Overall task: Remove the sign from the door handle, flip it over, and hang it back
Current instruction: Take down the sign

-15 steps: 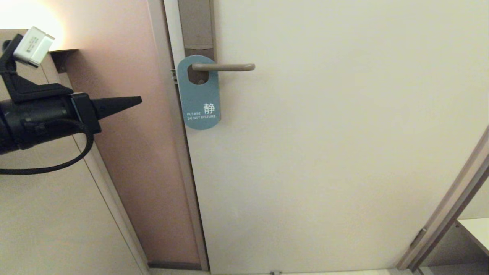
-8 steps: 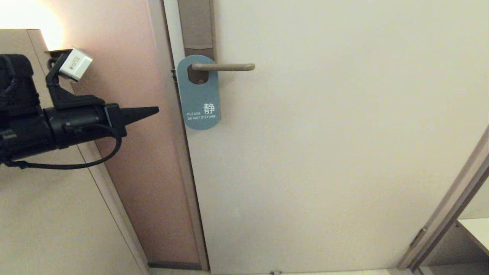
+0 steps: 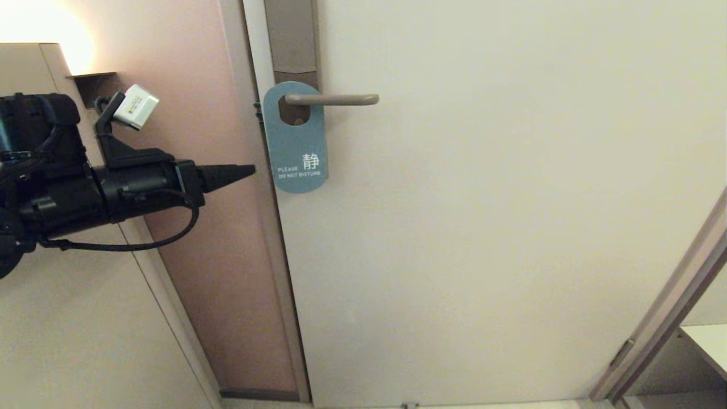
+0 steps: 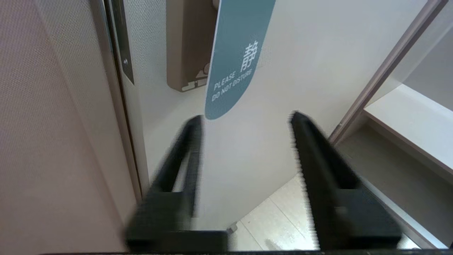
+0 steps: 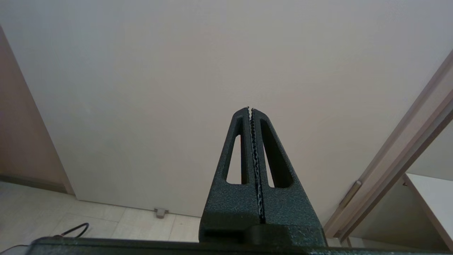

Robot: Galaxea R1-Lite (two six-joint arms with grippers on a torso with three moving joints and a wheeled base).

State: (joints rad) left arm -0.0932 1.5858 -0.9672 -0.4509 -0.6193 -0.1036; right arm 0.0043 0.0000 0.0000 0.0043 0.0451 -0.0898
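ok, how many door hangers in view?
1. The sign hangs on the door handle, blue "do not disturb" face out; none elsewhere that the views show.

The door handle (image 3: 332, 100) on the pale door (image 3: 483, 227) carries the blue sign (image 3: 296, 142).

Sign (image 4: 233, 60) top cropped; fingers (image 4: 184, 152) blurred

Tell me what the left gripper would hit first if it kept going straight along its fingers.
Probably the lower end of the sign: the open left gripper points at it from short of the door, though depth is unclear.
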